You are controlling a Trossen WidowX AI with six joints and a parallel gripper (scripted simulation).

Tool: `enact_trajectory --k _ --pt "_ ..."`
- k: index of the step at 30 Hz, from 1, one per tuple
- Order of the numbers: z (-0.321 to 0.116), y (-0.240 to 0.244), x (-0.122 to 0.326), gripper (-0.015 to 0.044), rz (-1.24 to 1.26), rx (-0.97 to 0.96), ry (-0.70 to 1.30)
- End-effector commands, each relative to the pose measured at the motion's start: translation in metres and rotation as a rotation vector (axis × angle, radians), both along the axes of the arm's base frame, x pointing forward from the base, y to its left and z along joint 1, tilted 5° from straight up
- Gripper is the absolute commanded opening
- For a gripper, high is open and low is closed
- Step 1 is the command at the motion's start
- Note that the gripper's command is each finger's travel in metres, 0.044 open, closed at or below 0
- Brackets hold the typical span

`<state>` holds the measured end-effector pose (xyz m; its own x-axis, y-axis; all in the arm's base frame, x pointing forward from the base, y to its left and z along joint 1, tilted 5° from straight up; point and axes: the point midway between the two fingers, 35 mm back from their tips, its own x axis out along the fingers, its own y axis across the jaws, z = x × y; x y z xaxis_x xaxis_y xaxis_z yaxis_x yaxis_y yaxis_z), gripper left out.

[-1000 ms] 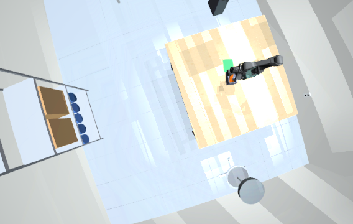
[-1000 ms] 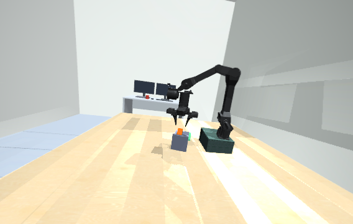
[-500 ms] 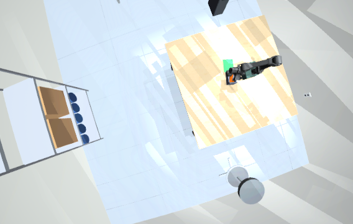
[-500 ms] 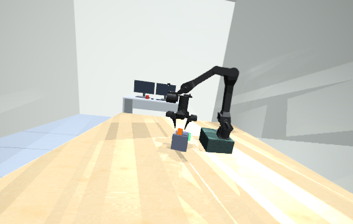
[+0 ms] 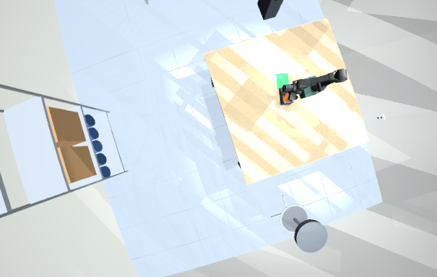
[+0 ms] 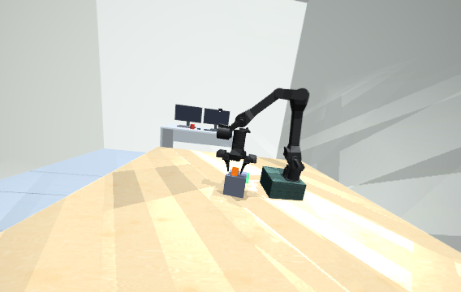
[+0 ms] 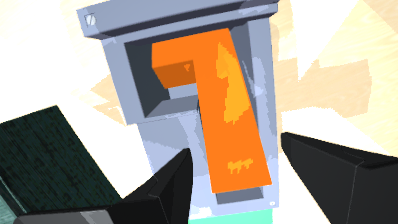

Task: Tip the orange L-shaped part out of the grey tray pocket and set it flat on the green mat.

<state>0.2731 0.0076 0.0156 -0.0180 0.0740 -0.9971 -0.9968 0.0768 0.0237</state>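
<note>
Orange L-shaped part (image 5: 286, 98) shows from the top view as a small bright patch in the grey tray (image 5: 282, 101), mostly covered by the hand (image 5: 287, 93), with the green mat (image 5: 281, 80) just beside the tray on the table (image 5: 265, 127).

Over to the exterior view: the hand (image 6: 236, 163) hangs right above the tray (image 6: 234, 186), fingers spread either side of the part (image 6: 234, 171), whose end pokes above the tray's top. No contact that I can make out. A sliver of the mat (image 6: 247, 178) peeks out behind the tray.

Now the wrist view, and here's the detail: the part (image 7: 220, 100) is in its pocket, the only thing in the tray (image 7: 130, 75), and it looks tilted, the straight end riding up over the rim nearer the camera and the L-shaped end sunk low. The two fingers stand partly open, empty, straddling that raised end with gaps on both sides. A strip of mat (image 7: 235, 216) shows at the bottom edge.

So the tipping looks done, I'd say; the pinch, the lift, the flat placing on the mat and the release are all to come.
</note>
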Motion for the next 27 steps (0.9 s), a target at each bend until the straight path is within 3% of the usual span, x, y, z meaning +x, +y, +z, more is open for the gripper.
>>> enact_trajectory --k 1,6,16,19,27 --pt "-0.0049 -0.0003 -0.0009 0.028 -0.004 -0.005 0.002" --pt "-0.0012 0.0001 -0.0003 0.0149 0.0 0.0 0.001" --pt "-0.0012 0.0001 -0.0003 0.0082 0.0 0.0 0.001" --pt "-0.0012 0.0001 -0.0003 0.0003 0.0 0.0 0.001" --pt "0.0012 -0.0002 -0.0002 0.0 0.0 -0.001 0.001"
